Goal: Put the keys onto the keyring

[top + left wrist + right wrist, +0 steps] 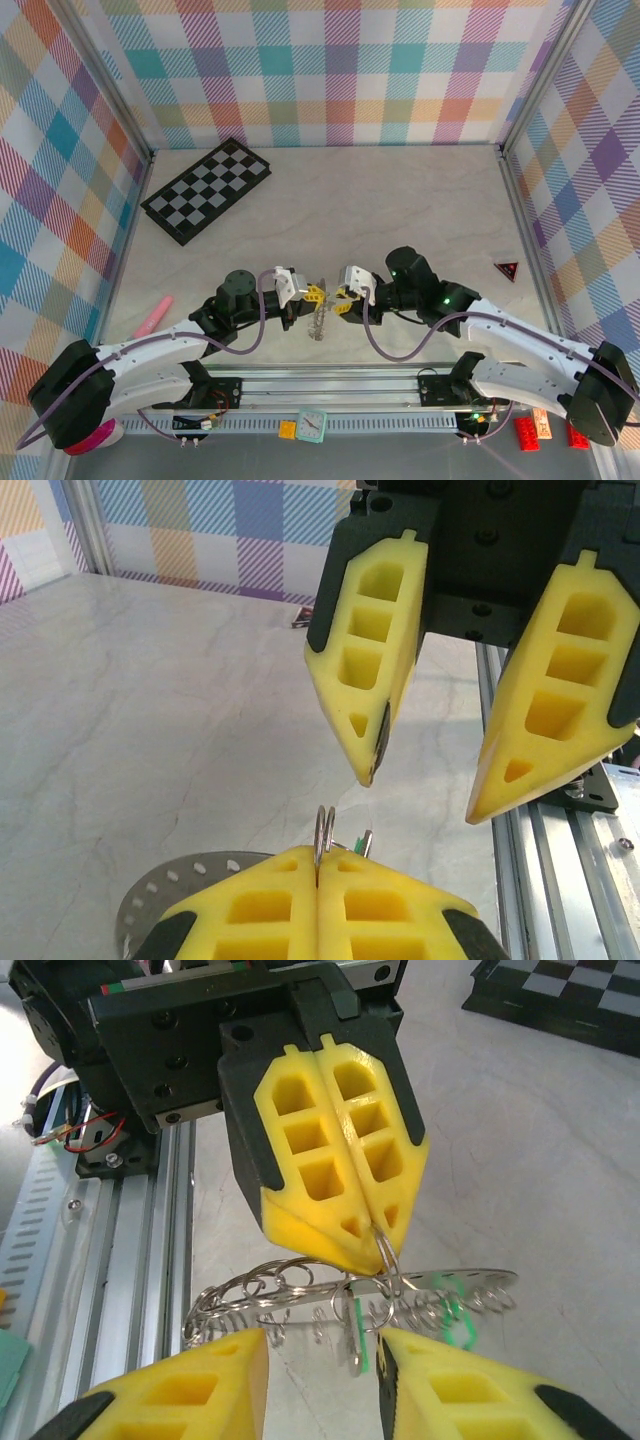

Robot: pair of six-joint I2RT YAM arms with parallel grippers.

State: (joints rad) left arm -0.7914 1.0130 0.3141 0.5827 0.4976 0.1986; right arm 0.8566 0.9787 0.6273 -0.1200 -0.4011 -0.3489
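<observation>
Keyring [300, 1285] pinched by left end effector [378, 1232]; right end effector [424, 795] spread, empty. Probably light, stiff, slippery: grip rim.

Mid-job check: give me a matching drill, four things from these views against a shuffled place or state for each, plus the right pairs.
Things:
1 left gripper
2 right gripper
3 chessboard
4 red triangle

Place or state:
A far left of the table
B open
C near the right edge
D shut on the keyring

Pairs: 1-D, 2-B, 3-A, 4-C
</observation>
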